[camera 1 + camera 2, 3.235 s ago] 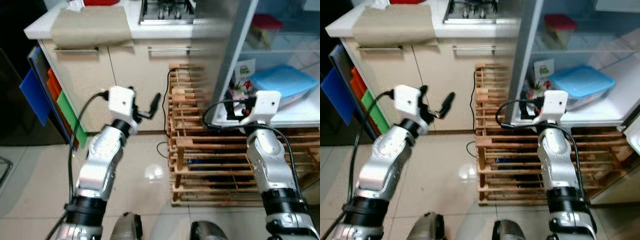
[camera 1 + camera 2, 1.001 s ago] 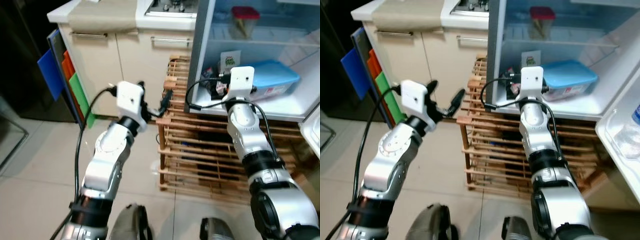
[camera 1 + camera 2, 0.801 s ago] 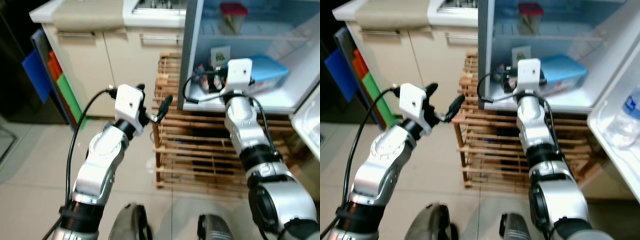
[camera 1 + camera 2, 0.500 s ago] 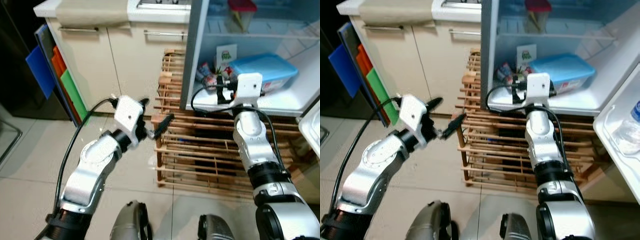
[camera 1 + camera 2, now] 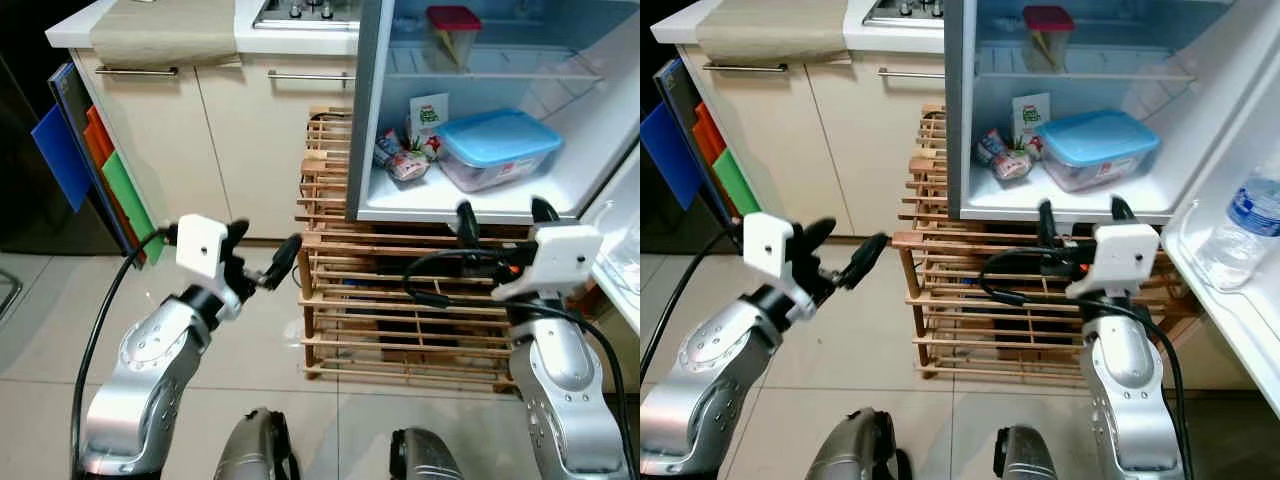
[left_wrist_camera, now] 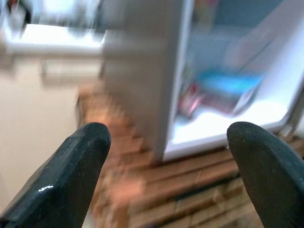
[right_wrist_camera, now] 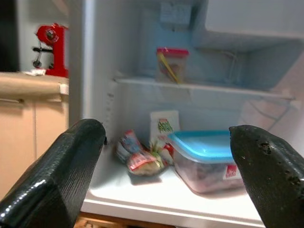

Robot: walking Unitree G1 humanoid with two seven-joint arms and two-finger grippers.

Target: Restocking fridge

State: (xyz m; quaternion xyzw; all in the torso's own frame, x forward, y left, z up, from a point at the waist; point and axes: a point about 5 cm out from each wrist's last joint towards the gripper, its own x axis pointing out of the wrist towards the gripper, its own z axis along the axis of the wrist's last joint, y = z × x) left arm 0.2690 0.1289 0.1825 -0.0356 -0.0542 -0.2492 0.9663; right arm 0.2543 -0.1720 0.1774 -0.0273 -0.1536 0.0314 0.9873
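The fridge stands open ahead on the right. Its lower shelf holds a blue-lidded container, snack packets and a small carton. A red-lidded jar sits on the shelf above. A water bottle stands in the door shelf at far right. My right gripper is open and empty, below and in front of the lower shelf's edge. My left gripper is open and empty, out over the floor left of the fridge. The left wrist view is blurred.
A slatted wooden rack stands under the fridge compartment. Beige cabinets with a hob on top run to the left. Coloured boards lean beside them. A red mixer stands on the counter. Tiled floor lies open at left.
The camera has shifted. My right gripper has drawn back from the lower shelf. My left arm has dropped lower and further from the rack. Both grippers stay open.
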